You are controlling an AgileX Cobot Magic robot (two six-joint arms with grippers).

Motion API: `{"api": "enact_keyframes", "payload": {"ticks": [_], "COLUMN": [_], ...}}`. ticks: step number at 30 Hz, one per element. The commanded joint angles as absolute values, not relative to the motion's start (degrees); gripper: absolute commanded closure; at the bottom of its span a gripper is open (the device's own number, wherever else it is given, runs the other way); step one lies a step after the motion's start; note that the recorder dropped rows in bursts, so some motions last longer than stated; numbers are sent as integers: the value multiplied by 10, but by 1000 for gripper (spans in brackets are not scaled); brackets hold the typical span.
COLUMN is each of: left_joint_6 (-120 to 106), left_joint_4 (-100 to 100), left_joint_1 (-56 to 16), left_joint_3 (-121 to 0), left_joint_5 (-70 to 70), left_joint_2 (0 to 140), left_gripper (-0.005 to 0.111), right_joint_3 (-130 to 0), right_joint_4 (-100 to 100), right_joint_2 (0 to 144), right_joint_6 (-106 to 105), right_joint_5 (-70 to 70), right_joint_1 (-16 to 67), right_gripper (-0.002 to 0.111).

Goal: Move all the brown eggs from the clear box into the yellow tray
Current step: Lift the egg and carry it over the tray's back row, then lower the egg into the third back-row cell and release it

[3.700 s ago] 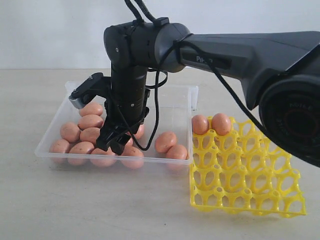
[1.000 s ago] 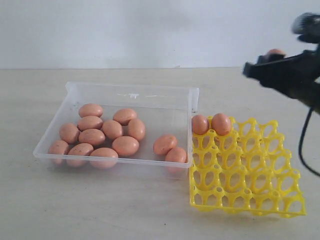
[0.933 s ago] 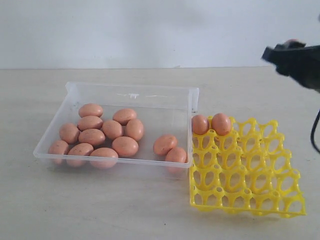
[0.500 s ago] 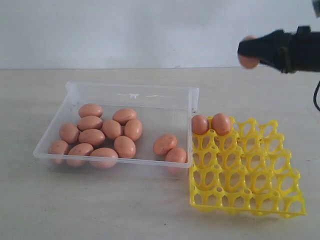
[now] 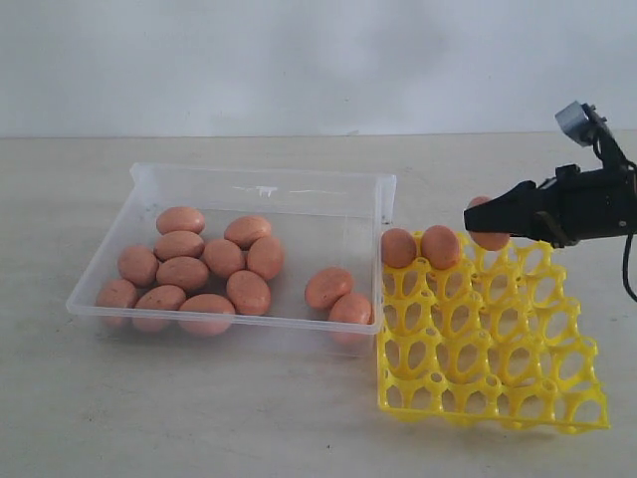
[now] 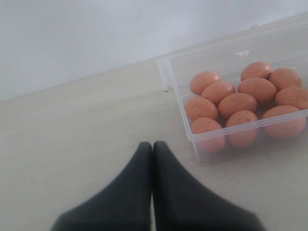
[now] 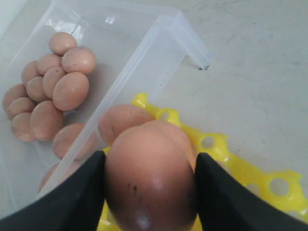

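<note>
The right end effector grips a smooth, speckled orange-brown egg.

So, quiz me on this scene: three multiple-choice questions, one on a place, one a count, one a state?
1. Relative to the tray, the egg in the right hand is: A under it; B over it; C far left of it.
2. How many eggs sit in the tray? A two; B five; C none.
3. The left hand is: A wide open; B holding an egg; C shut, empty.
Answers: 1 B, it hangs over the row with the seated eggs. 2 A, two sit side by side. 3 C, closed tight, nothing in it.
</note>
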State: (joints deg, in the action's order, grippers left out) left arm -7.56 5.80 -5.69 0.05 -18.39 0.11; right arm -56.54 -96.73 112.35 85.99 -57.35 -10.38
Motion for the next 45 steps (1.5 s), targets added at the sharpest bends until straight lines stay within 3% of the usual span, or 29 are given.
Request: {"api": "enact_keyframes", "payload": {"ticks": [1,21,23,30,32,45], "left_joint_6": [-76,-76,-76,-76,-76,-76], "left_joint_4": [54,54,54,54,54,54], "left_joint_1": [-59,-59,-59,-59,-59,-59], "left_joint_3": [0,0,0,0,0,0], "left_joint_5": [-180,-180,-180,-180,-180,-180], "left_joint_2": [0,0,0,0,0,0], "left_gripper": [111,111,111,111,111,111], "right_joint_3": [-562,-562,-562,-562,-562,-562], "right_joint_4": [-962,-931,-928,-917,-917,-835], "right_joint_2": [1121,1146,1146,1146,1146,1132], "right_joint_6": [840,776,776,776,776,772], "right_joint_5": [-535,-463,-460,-468,-470,-513], "right_joint_1": [-107,-85,-85,-85,-85,-85], "right_gripper": [109,107,101,63,56,53]}}
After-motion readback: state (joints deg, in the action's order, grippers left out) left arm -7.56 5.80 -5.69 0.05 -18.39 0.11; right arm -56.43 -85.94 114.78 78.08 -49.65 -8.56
